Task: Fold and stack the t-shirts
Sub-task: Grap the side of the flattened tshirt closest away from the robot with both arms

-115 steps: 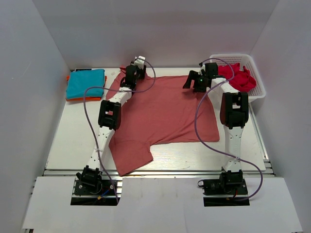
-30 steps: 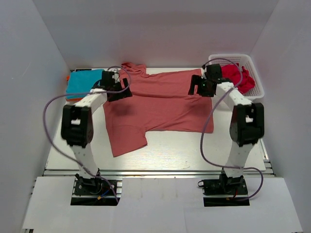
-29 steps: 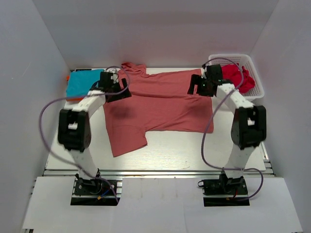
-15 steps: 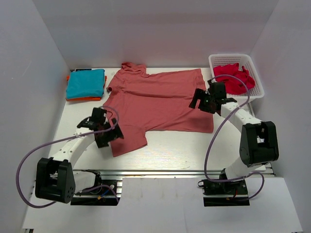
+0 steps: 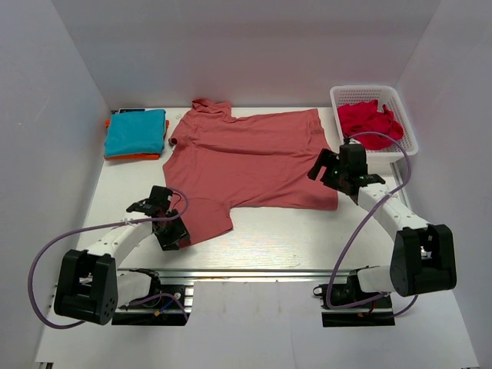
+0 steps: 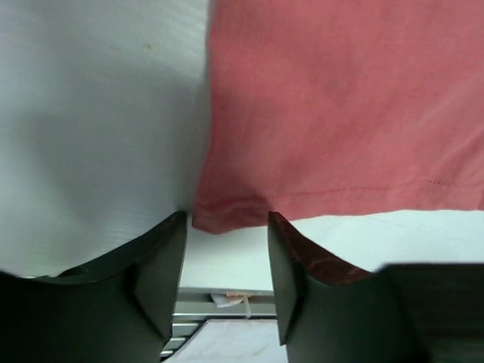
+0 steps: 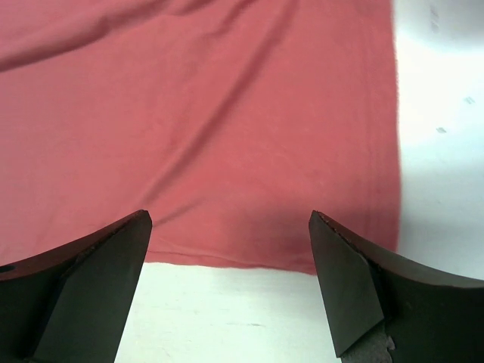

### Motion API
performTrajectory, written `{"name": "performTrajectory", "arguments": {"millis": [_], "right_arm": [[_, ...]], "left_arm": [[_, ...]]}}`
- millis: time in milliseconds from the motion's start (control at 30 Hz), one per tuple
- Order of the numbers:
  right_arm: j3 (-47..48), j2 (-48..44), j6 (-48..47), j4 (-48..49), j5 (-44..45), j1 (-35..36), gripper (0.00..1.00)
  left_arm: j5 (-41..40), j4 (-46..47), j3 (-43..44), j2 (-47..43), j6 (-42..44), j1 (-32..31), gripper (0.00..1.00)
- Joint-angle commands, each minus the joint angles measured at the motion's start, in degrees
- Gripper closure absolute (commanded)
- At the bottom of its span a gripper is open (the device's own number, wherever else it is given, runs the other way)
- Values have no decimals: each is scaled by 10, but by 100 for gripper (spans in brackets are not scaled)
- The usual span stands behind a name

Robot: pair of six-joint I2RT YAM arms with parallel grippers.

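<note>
If shut too shallow at the sleeve corner, could nip only the rolled hem of the salmon-red t-shirt (image 5: 250,161) and lose it on the lift; if driven too deep, could scrape the tabletop (image 5: 307,238). From above: lies spread flat mid-tabletop, collar toward the far left, with the folded teal t-shirt (image 5: 135,132) on the orange t-shirt (image 5: 131,157) at far left and the crimson t-shirts (image 5: 369,123) in the basket (image 5: 400,100). Left arm stretched low and outward, left pincer (image 5: 175,234) at the near sleeve's corner; right arm reaching forward, right pincer (image 5: 319,171) over the shirt's right edge. From the left wrist: jaws partly apart, straddling that corner; seemingly nothing clamped, though contact is hard to judge. From the right wrist: jaws wide over the cloth near its hem, corner off to the right; a skewed fold likely if grabbed off-corner.
</note>
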Motion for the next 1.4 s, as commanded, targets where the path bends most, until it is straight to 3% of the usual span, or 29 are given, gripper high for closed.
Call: {"name": "performTrajectory", "arguments": {"millis": [0,133,167,233,433,767,800,867,900,933,1233,1367], "right_arm": [[-17,-22,18,-17,54,-4,10],[-40,-31,31,-54,65,-6,10],[-46,-30,35,-55,63,-7,10],[-52,-17,45,-78,70,-9,10],[-45,34,75,-94,89,-15,12],[-61,94,124,-63,110,-19,38],[-64,98,128,-59,114,-21,43],[-63,100,125,-62,114,-20,75],[-62,99,125,-84,114,-19,97],[-61,91,120,-93,114,-19,100],[-92,21,95,-242,86,-14,100],[-94,8,79,-264,80,-14,100]], "left_arm": [[4,50,-14,-2,-11,-7,44],[-16,67,-19,-2,-23,-7,61],[-16,81,-19,-2,-24,-7,78],[0,92,-19,3,-24,-7,100],[19,100,-25,-5,-8,-7,100],[45,71,-18,-24,14,-7,100],[51,64,-18,-24,19,-7,100],[58,39,-12,-31,25,-7,100],[67,27,-4,-31,25,-7,100],[76,18,-4,-37,30,-7,100],[211,-94,7,-106,69,-7,100],[254,-92,27,-130,86,-7,100]]}}
